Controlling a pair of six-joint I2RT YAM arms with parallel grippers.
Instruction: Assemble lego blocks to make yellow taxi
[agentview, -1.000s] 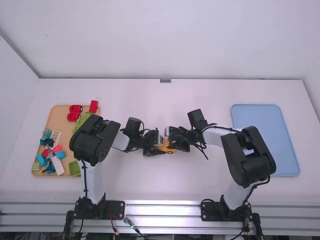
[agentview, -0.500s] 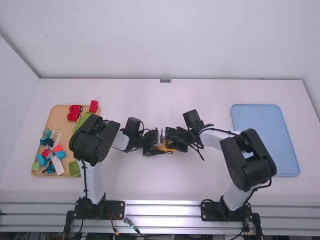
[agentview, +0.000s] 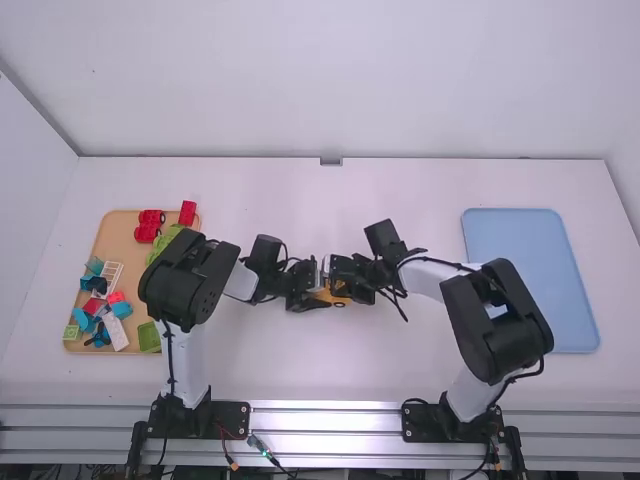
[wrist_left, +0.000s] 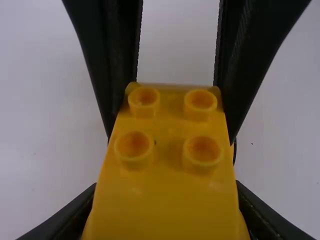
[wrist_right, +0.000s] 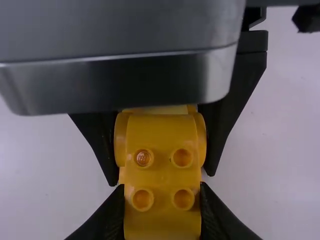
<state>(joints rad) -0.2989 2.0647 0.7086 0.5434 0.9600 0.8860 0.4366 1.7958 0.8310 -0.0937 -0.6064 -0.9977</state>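
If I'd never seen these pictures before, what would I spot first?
Probably the bright yellow piece with round bumps, squeezed by the left end effector and right end effector around the table's middle. Next might be the big blue tray on the right, then the tan tray of colourful blocks on the left.

1. Trays: two, one tan tray (agentview: 118, 222) and one blue tray (agentview: 530, 285).
2. Arms: two, left arm (agentview: 188, 285) and right arm (agentview: 498, 315).
3. Pincers: two, left pincer (agentview: 309, 293) and right pincer (agentview: 344, 277).
4. Yellow assembly (wrist_left: 167, 200): one; four studs visible in each wrist view.
5. Red pieces (agentview: 187, 213): at least four.
6. Green pieces (agentview: 149, 337): at least three.
7. White pieces (agentview: 118, 335): at least two.
8. Blue pieces (agentview: 122, 310): several, too jumbled for a count.
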